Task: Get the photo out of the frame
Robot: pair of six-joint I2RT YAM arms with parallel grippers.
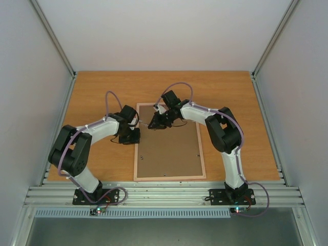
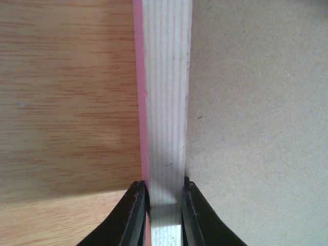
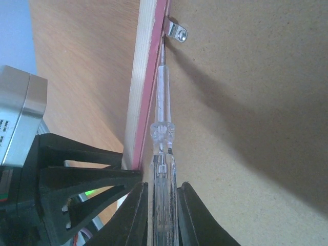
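The frame (image 1: 137, 156) lies face down on the table, light wood side up with a pink edge, and the brown backing board (image 1: 169, 148) fills it. The photo is hidden. My left gripper (image 1: 134, 134) is shut across the frame's left rail (image 2: 166, 92), one finger on each side, seen close in the left wrist view (image 2: 165, 197). My right gripper (image 3: 163, 197) is shut on a clear-handled screwdriver (image 3: 163, 154). Its metal shaft runs along the inner edge of the rail (image 3: 146, 77) up to a small metal clip (image 3: 177, 32) on the backing board. From above, the right gripper (image 1: 156, 123) hovers over the frame's upper left part.
The wooden table (image 1: 230, 102) is boxed in by white walls at the back and both sides. A metal rail (image 1: 164, 195) carries the arm bases along the near edge. The left arm's black gripper body (image 3: 66, 174) sits just left of the right gripper.
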